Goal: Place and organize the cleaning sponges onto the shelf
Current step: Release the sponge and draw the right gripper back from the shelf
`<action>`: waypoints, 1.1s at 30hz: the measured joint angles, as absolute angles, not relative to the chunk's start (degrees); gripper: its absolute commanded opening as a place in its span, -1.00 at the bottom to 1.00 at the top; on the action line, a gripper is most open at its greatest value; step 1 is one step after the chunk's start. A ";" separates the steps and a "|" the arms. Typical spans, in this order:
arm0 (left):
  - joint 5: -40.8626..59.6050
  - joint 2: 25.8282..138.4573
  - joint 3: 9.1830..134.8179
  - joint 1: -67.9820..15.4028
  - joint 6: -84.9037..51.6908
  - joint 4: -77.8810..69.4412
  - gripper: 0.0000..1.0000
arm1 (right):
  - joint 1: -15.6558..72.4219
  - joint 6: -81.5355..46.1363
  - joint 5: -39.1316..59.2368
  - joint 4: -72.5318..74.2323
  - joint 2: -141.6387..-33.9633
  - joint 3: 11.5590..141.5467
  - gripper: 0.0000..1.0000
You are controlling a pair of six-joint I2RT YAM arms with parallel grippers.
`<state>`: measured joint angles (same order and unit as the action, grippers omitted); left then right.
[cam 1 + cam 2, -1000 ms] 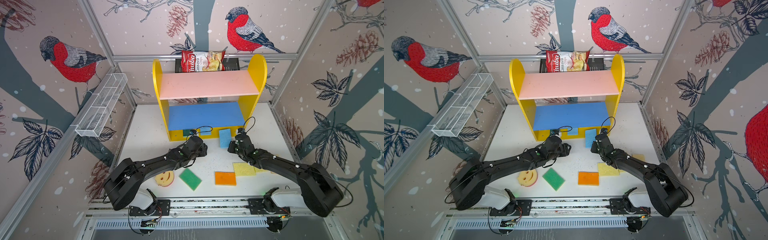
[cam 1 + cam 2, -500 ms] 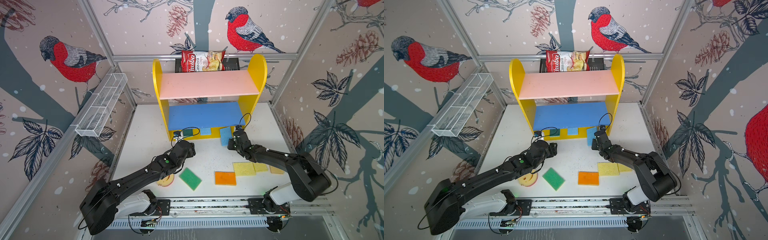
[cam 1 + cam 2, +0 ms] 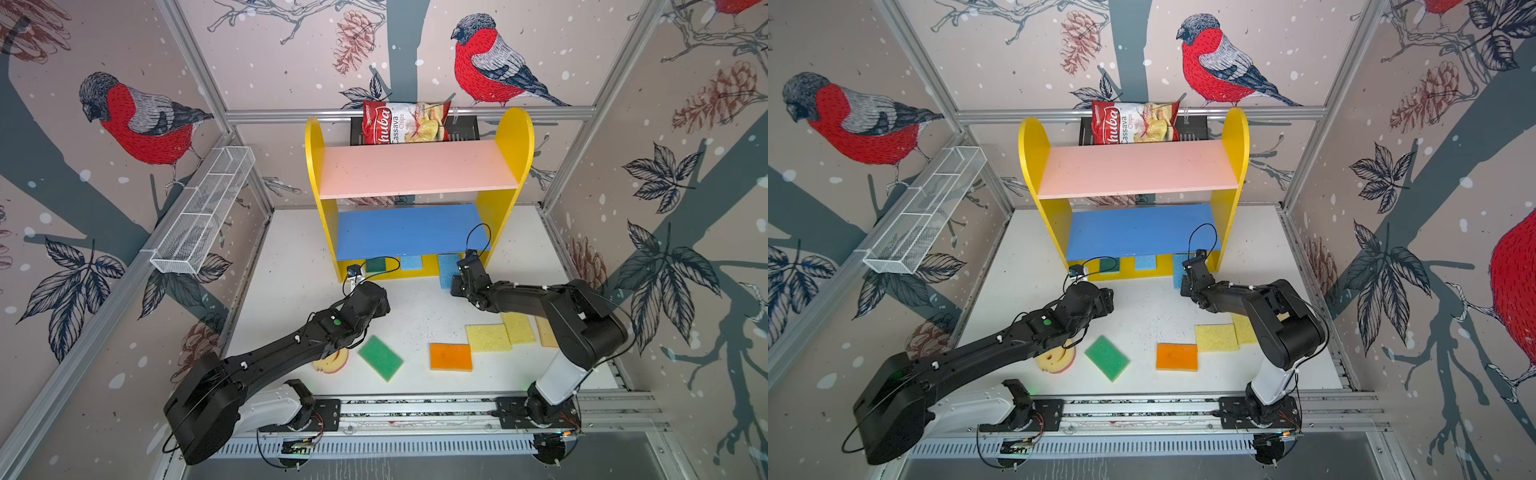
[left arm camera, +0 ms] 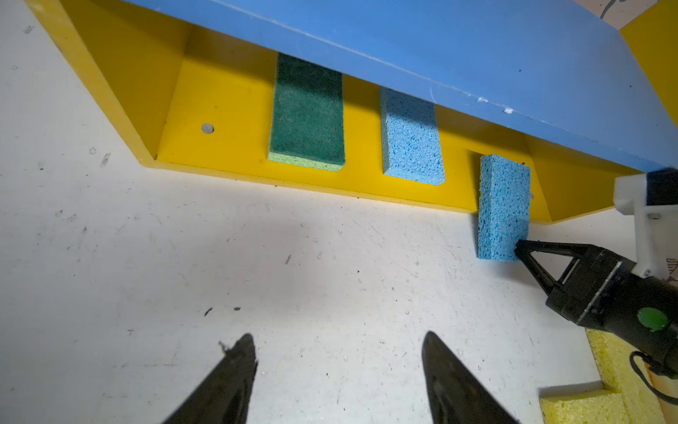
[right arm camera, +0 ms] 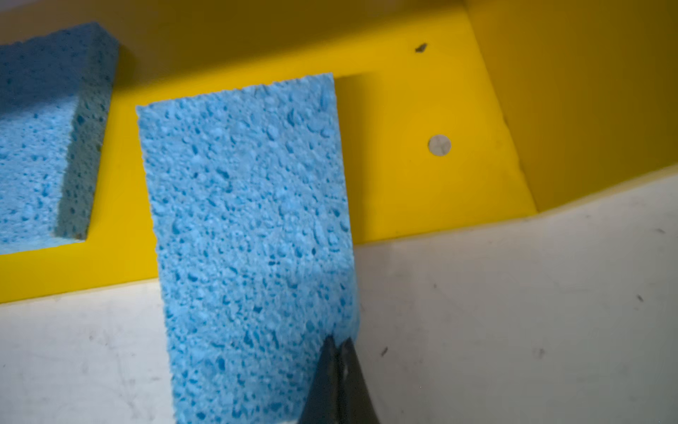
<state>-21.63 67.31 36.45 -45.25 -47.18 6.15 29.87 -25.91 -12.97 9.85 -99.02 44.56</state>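
The shelf [image 3: 415, 166] stands at the back. On its yellow base lie a dark green sponge [image 4: 308, 110] and a light blue sponge [image 4: 411, 139]. Another light blue sponge [image 5: 249, 220] lies half on the base's front edge, half over the table. My right gripper [image 5: 339, 343] is shut, with its tips touching that sponge's near corner. My left gripper [image 4: 338, 336] is open over bare table in front of the shelf and holds nothing. On the table lie green [image 3: 380, 357], orange [image 3: 451, 356], two yellow [image 3: 488, 337] and tan [image 3: 546, 332] sponges. A round one [image 3: 332, 361] is partly under the left arm.
A white wire basket [image 3: 203, 216] hangs on the left wall. Behind the shelf, a red-white chips bag [image 3: 405, 122] sits in a black basket [image 3: 465, 129]. The arms' rail [image 3: 415, 409] runs along the table's front edge.
My left gripper has moved to the left in front of the shelf and stands wider open. The right gripper has edged the light blue sponge toward the shelf.
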 measured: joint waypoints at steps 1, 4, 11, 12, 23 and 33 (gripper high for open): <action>-21.63 67.31 36.45 -45.23 -47.18 6.24 0.42 | 29.71 -25.91 -12.99 10.61 -99.46 44.73 -0.63; -21.63 67.31 36.32 -45.21 -47.51 6.46 0.42 | 29.63 -26.63 -13.02 11.42 -99.83 44.75 -0.51; -21.39 67.46 35.90 -45.17 -47.92 6.63 0.41 | 29.34 -28.58 -13.74 13.39 -97.25 42.17 -0.25; -21.19 67.61 35.90 -45.17 -48.03 6.61 0.41 | 29.23 -28.69 -13.91 13.65 -96.49 41.65 -0.20; -19.42 69.23 35.94 -45.17 -49.19 6.59 0.40 | 27.44 -33.08 -11.35 19.68 -84.97 31.18 -0.71; -17.91 71.11 36.16 -45.17 -49.52 6.42 0.38 | 26.61 -42.54 5.85 35.77 -87.55 20.53 -0.97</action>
